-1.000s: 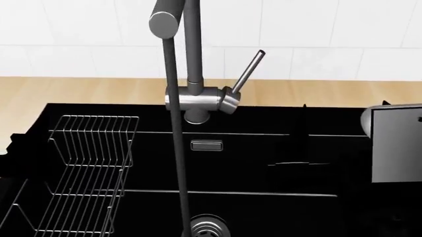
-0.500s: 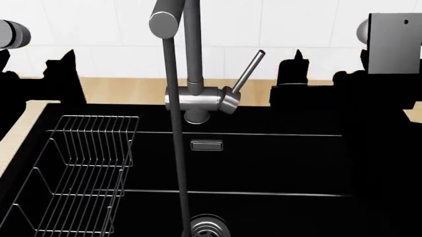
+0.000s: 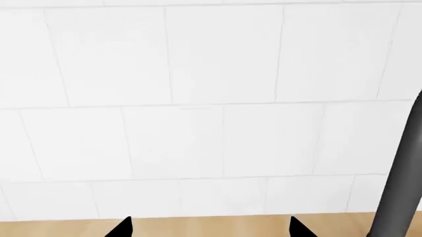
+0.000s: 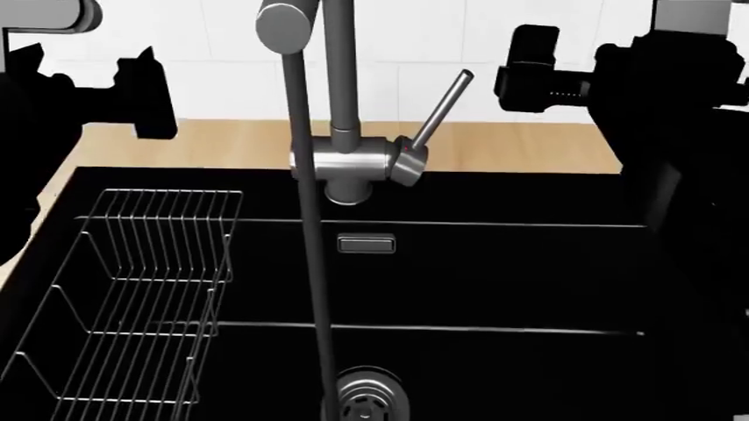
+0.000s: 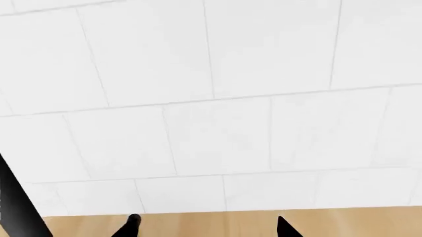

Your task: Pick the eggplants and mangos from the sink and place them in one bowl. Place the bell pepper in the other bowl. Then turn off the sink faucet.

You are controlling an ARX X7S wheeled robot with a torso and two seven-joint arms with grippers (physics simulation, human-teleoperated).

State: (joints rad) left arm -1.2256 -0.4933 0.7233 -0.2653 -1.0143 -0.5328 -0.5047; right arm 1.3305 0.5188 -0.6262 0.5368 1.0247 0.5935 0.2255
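The steel sink faucet (image 4: 351,167) stands behind the black sink (image 4: 492,281), its thin lever handle (image 4: 445,110) slanting up to the right. A thin dark stream (image 4: 314,289) runs from the spout down to the round drain (image 4: 368,395). My left gripper (image 4: 150,92) hangs open and empty at the upper left, over the counter left of the faucet. My right gripper (image 4: 527,70) hangs open and empty at the upper right, right of the lever. Both wrist views show spread fingertips, left gripper (image 3: 209,228), right gripper (image 5: 207,227), facing the wall. Eggplants, mangos, bell pepper and bowls are out of view.
A wire rack (image 4: 129,307) sits in the sink's left part. A steel overflow slot (image 4: 367,243) is on the back wall. A wooden counter strip (image 4: 234,145) and white tiled wall (image 3: 197,98) lie behind. The faucet neck shows in both wrist views (image 3: 402,173) (image 5: 17,197).
Both arms have risen from low beside the sink to faucet height and the left one has moved inward. The head view has shifted slightly. The faucet lever has not moved.
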